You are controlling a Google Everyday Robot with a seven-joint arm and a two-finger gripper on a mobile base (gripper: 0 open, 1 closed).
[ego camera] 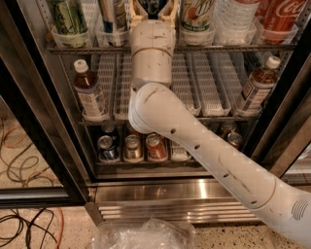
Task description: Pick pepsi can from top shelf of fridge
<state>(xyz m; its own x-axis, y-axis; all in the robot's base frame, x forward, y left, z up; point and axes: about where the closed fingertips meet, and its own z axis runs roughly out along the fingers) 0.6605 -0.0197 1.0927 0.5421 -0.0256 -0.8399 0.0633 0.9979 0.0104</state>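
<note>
Camera view: the white robot arm's gripper (151, 11) is at the far top-middle, up at the fridge's (160, 192) top wire shelf (233, 48). The dark blue pepsi can (152, 4) stands upright there inside the gripper, its long axis vertical and its top cut off. I cannot tell whether the gripper is clamped on it.
</note>
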